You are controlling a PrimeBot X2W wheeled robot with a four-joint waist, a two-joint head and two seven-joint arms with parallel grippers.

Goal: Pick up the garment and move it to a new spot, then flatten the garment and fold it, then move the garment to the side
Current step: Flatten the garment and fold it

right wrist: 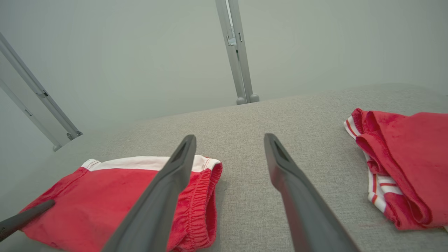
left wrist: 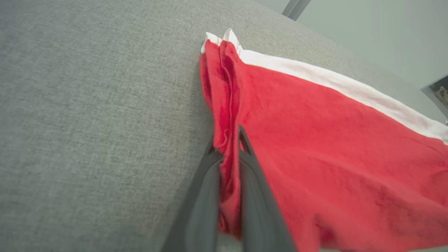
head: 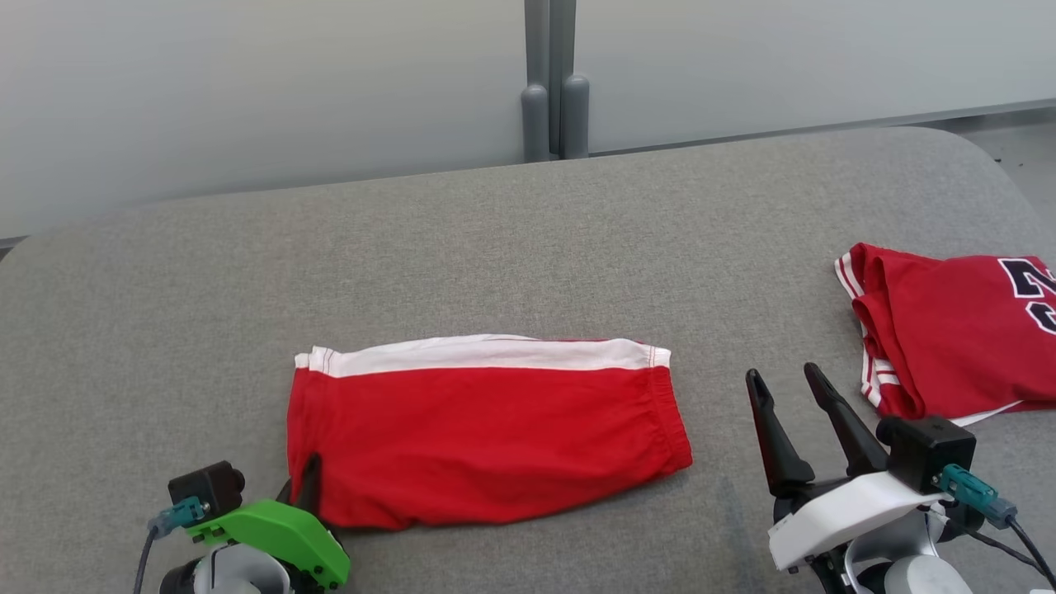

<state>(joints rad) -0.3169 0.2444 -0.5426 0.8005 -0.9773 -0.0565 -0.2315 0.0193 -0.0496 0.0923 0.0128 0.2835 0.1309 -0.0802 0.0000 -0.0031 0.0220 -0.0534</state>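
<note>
The garment (head: 487,437) is a pair of red shorts with a white band along the far edge, lying folded flat on the grey table (head: 495,247). My left gripper (head: 309,480) sits at its near left corner. In the left wrist view the left gripper (left wrist: 231,140) is shut on a bunched fold of the garment (left wrist: 332,140) at that corner. My right gripper (head: 784,384) hovers open just right of the garment's elastic waist end, with nothing between its fingers. From the right wrist view the right gripper (right wrist: 229,140) stands open over bare table beside the garment (right wrist: 105,196).
A second piece of clothing, a red jersey (head: 957,330) with white trim and dark numbers, lies folded at the table's right edge, also seen as the jersey (right wrist: 409,157) right of my right gripper. A pale wall with a grey post (head: 554,91) stands behind the table.
</note>
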